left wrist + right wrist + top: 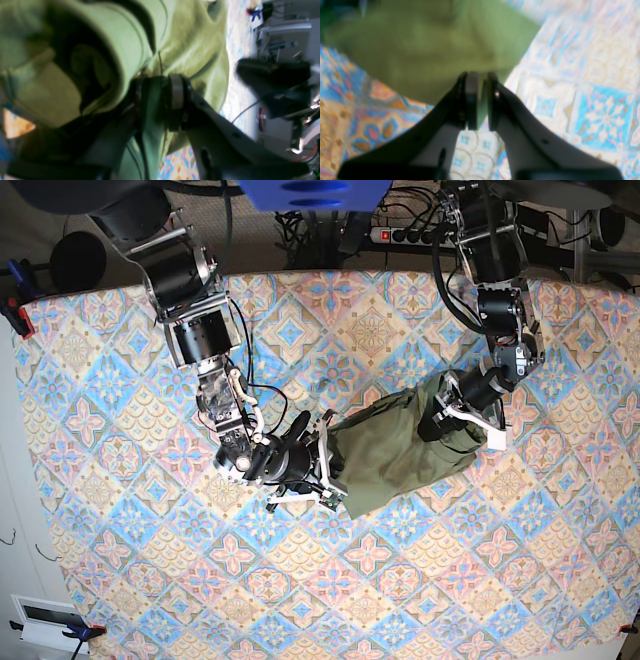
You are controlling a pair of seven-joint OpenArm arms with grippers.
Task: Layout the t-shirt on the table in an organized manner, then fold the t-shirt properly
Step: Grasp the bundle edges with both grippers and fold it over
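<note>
- Still far from folded: olive-green t-shirt [400, 445] bunched and creased just right of the centre of the table [120, 360], lying between both arms, neither spread flat nor squared.
- Left to do, judging from that: smoothing out, straightening sleeves and hem, then every fold.
- Right gripper [480, 100] pressed nearly together on a thin edge of cloth, at the shirt's 8 o'clock corner in the base view.
- Left gripper [160, 100] still part open around a thicker bundle of fabric, at the shirt's 2 o'clock end.
- Shown only by the left wrist view: a hemmed opening, sleeve or collar, gaping at 10 o'clock of the pads; too blurred to tell which.
- Shown only by the base view: the garment's whole outline and both arms together.
- Shown only by the right wrist view: cloth thinness between the pads.
</note>
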